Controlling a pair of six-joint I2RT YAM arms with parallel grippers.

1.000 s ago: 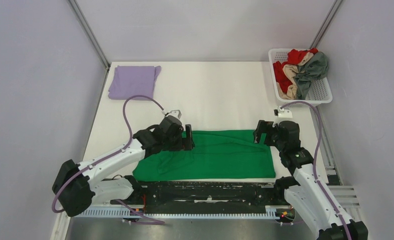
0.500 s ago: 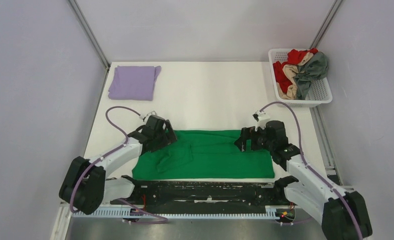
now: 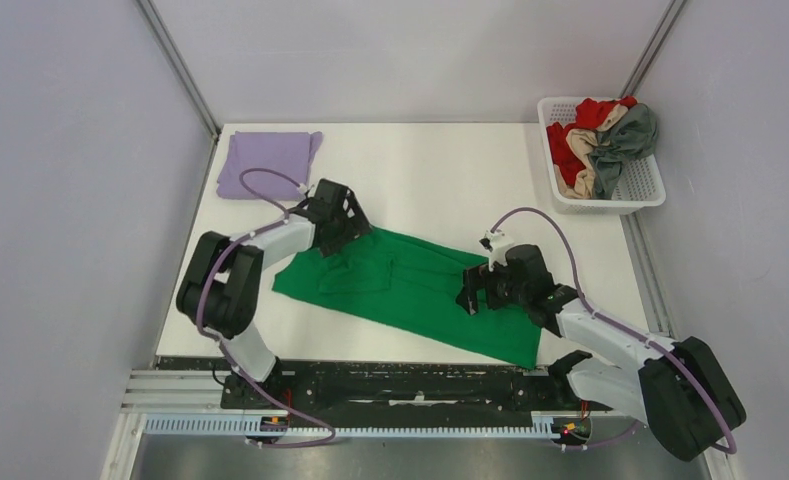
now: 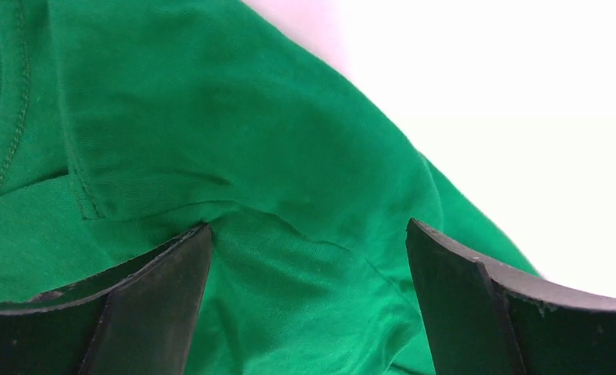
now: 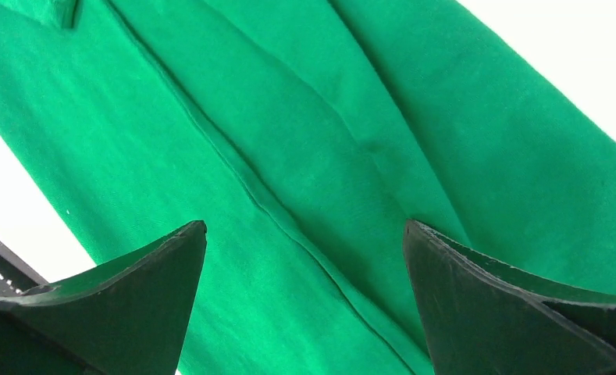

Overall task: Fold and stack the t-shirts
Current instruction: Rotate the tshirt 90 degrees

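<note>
1. We found the lavender t-shirt point(image 3: 267, 163) folded at the table's far-left corner.
2. The green t-shirt point(image 3: 410, 290) lay part-folded mid-table, with the left gripper point(image 4: 308, 234) and right gripper point(image 5: 304, 234) both spread over it.
3. We judged the heaped t-shirts point(image 3: 595, 140) in the basket point(image 3: 650, 185) untouched.

Green t-shirt point(image 3: 410, 290) lies folded lengthwise, slanted; lavender t-shirt point(image 3: 267, 163) sits folded far left.

- The left arm point(image 3: 275, 238) has smooth white shells between bulky black joints.
- The right arm point(image 3: 602, 330) has the same white-and-black build.
- A thin purple cable point(image 3: 262, 171) runs along each arm.
- The left tool point(image 4: 308, 305) and right tool point(image 5: 304, 301) have matte black, wedge-shaped fingers point(image 4: 148, 305) with slightly scuffed edges.
</note>
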